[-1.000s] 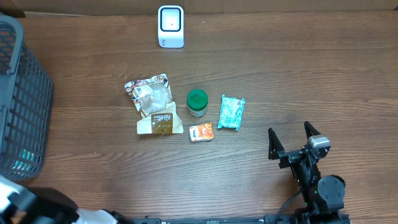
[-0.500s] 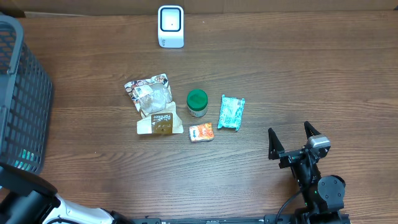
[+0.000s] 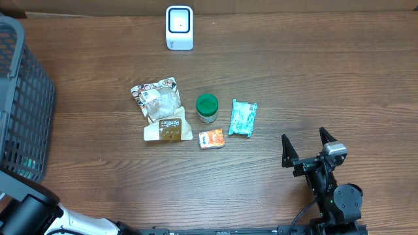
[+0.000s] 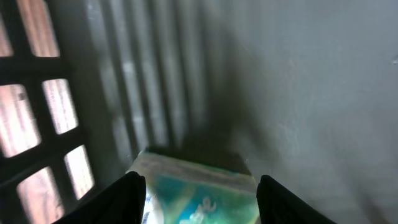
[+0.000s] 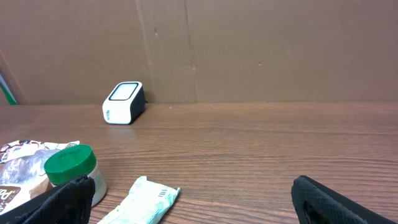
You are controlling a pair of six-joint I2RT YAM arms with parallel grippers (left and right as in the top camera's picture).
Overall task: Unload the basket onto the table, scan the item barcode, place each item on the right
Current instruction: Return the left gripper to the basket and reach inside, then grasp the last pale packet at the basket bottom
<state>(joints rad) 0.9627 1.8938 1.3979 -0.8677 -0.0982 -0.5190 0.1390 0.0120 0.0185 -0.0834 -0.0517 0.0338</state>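
Since a second ago the left arm (image 3: 26,210) has slid further into view just below the basket (image 3: 23,98). Inside the basket, the left gripper (image 4: 200,181) has its jaws apart astride a teal-and-white packet (image 4: 199,194); whether they pinch it cannot be told. The right gripper (image 3: 304,138), far right of the basket, gapes wide and empty. The scanner (image 3: 179,27) stands right of the basket's far end.
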